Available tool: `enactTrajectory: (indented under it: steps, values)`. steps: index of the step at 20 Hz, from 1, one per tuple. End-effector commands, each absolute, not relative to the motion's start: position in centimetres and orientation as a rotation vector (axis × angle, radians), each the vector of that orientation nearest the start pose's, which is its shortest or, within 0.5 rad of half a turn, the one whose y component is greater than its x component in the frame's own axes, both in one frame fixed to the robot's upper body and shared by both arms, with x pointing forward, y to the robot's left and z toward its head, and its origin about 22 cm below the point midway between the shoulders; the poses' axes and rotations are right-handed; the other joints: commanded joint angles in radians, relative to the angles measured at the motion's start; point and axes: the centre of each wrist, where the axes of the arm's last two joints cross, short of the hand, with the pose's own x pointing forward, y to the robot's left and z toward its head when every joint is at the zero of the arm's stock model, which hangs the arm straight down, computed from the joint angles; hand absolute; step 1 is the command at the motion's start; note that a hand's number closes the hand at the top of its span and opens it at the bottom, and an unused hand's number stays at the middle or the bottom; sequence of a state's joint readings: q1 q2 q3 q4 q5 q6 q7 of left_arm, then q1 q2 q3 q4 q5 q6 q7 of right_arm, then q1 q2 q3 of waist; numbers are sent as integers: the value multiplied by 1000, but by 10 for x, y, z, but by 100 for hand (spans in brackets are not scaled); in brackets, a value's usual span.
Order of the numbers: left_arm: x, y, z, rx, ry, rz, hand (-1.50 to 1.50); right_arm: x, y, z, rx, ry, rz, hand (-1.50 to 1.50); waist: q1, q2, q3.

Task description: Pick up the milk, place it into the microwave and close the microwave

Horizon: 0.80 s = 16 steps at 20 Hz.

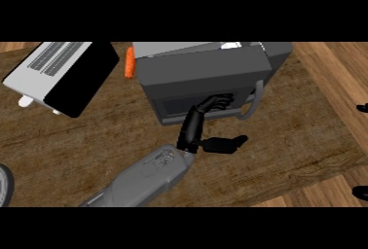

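The dark grey microwave [205,68] stands at the top centre of the counter. Its door [179,92], with a dark window and a curved handle [253,99] on the right, faces me and is still slightly ajar. My left hand [210,108] reaches up from the lower left and lies on the door's window, fingers slightly bent against it, thumb out to the right. A bit of the white milk is visible through the gap above the door. Only two small black bits of my right hand [363,108] show at the right edge.
A white appliance [50,68] with a black front lies tilted at the top left. An orange carrot [129,63] rests against the microwave's left side. A grey round rim [4,185] shows at the lower left edge. The counter's edge runs diagonally at the right.
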<state>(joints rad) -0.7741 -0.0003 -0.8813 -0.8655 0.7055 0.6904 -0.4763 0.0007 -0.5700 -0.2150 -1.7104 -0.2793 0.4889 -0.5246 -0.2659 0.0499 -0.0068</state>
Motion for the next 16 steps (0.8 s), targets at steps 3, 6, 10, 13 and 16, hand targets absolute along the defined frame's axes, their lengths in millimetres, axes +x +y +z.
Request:
enactTrajectory:
  steps: [3, 6, 10, 13, 16]
  values:
    - [328, 9, 23, -92, -1803, -104, -150, 241, -390, 161, -76, -2249, 754, 150, -23, 13, -1]
    - [334, 10, 29, -86, -1809, -59, -150, 243, -390, 167, -124, -2276, 765, 150, -22, 23, 1]
    - [337, 9, 31, -77, -1801, -30, -150, 248, -391, 174, -144, -2282, 777, 150, -24, 32, 2]
    - [334, 9, 27, -83, -1810, -24, -150, 252, -391, 177, -161, -2283, 782, 150, -15, 38, 2]
    - [336, 9, 28, -77, -1811, -13, -150, 255, -387, 183, -159, -2294, 811, 150, -20, 40, 2]
